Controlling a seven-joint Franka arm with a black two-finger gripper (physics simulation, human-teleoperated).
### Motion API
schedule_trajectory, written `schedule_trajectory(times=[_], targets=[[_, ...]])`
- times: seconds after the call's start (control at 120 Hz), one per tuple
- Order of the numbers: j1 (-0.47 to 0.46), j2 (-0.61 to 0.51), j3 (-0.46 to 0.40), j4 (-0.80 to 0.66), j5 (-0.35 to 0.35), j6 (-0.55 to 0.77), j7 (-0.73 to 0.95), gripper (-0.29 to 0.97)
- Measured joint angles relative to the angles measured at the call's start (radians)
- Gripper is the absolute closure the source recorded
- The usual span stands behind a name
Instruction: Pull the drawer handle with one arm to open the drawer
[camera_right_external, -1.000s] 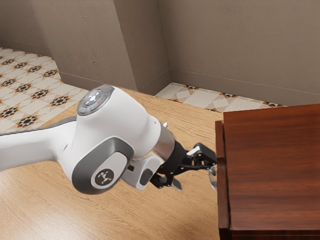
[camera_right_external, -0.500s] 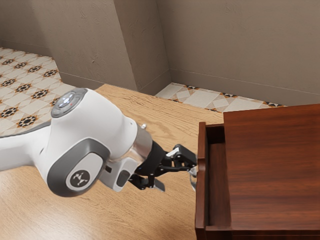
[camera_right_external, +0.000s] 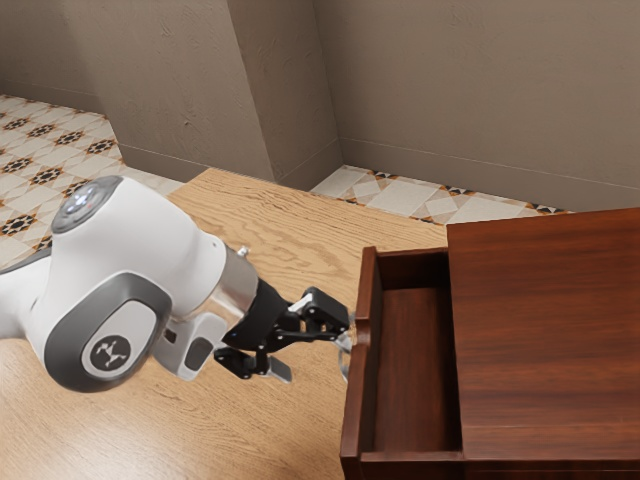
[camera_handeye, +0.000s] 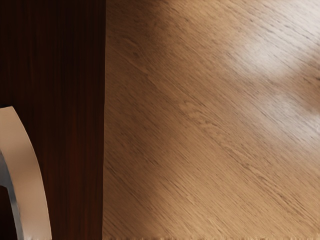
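The drawer (camera_right_external: 405, 370), at 4 o'clock in the exterior view, juts from the cabinet (camera_right_external: 545, 340) over the tabletop (camera_right_external: 300, 240). Rigid wood, it should slide steadily; its curved metal handle (camera_right_external: 346, 362) is the hold. The hand (camera_right_external: 340, 328), at the front's 9 o'clock, hooks that handle with one finger. A second ago the drawer was barely open.

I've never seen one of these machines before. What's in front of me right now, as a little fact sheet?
Drawer: dark wood drawer, pulled partway out of the cabinet
Handle: pale curved handle on the drawer's front
Gripper: black gripper, open, one finger hooked at the handle
Arm: white arm, coming in from the exterior view's left
Table: light wood table under the arm and cabinet
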Motion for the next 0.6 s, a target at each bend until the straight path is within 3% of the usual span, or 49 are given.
schedule_trajectory(times=[0.6], targets=[[0.024, -0.095, 0.009, -0.029, 0.082, -0.101, 0.014, 0.04]])
